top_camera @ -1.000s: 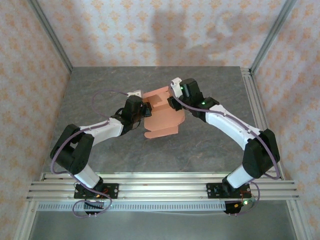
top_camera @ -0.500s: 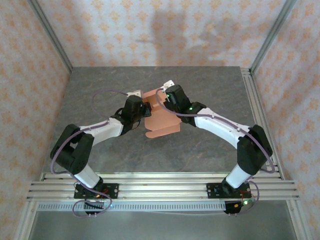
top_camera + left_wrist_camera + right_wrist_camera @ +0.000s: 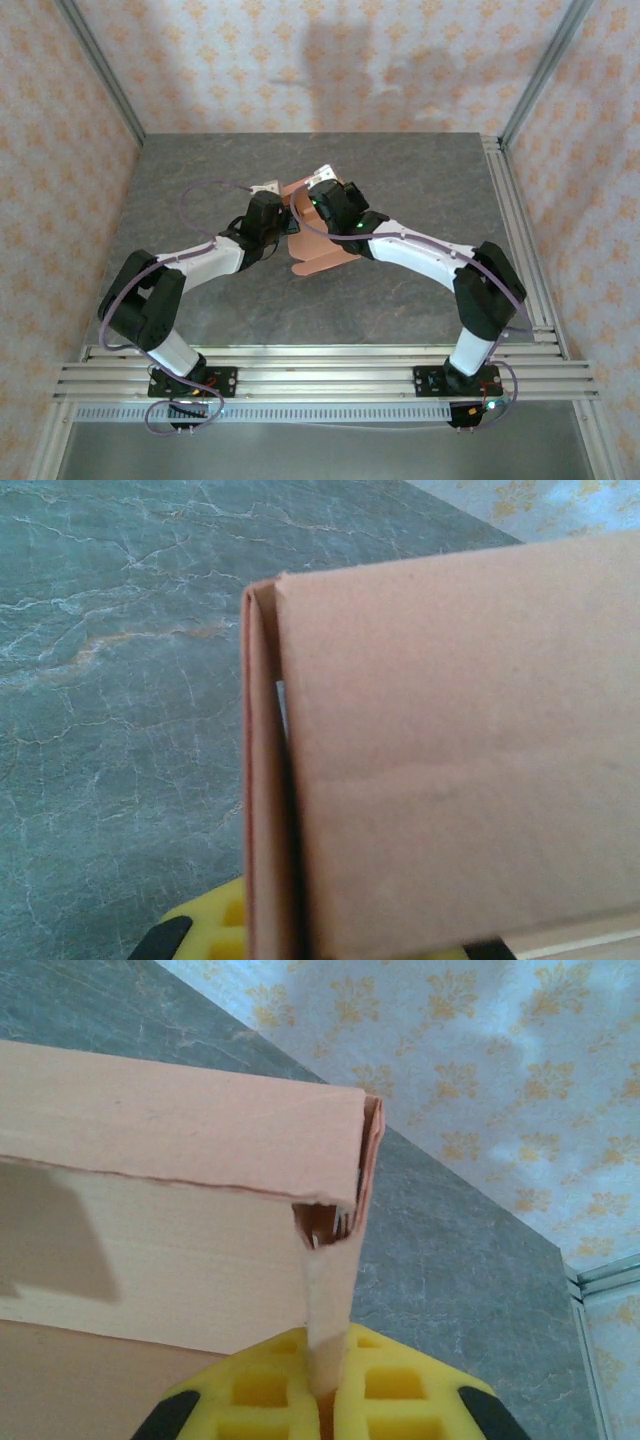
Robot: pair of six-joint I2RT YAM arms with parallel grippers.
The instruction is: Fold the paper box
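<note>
The paper box (image 3: 322, 252) is salmon-orange card, partly folded and held up above the grey table between both arms. My left gripper (image 3: 290, 222) is shut on its left side; in the left wrist view a folded wall of the paper box (image 3: 450, 760) rises from between the yellow pads (image 3: 200, 925). My right gripper (image 3: 313, 205) meets it from the right, close to the left one. In the right wrist view a thin upright flap of the paper box (image 3: 170, 1210) is pinched in my right gripper (image 3: 325, 1400) between its yellow pads (image 3: 255, 1390).
The grey marbled table (image 3: 200, 160) is walled by patterned panels at the back and sides. An aluminium rail (image 3: 515, 210) runs along the right edge, and more rails (image 3: 320, 375) cross the near edge by the arm bases.
My right arm has swung left toward the left gripper and closed its jaws on the box's flap. The box now shows less card from above. The left arm has stayed put.
</note>
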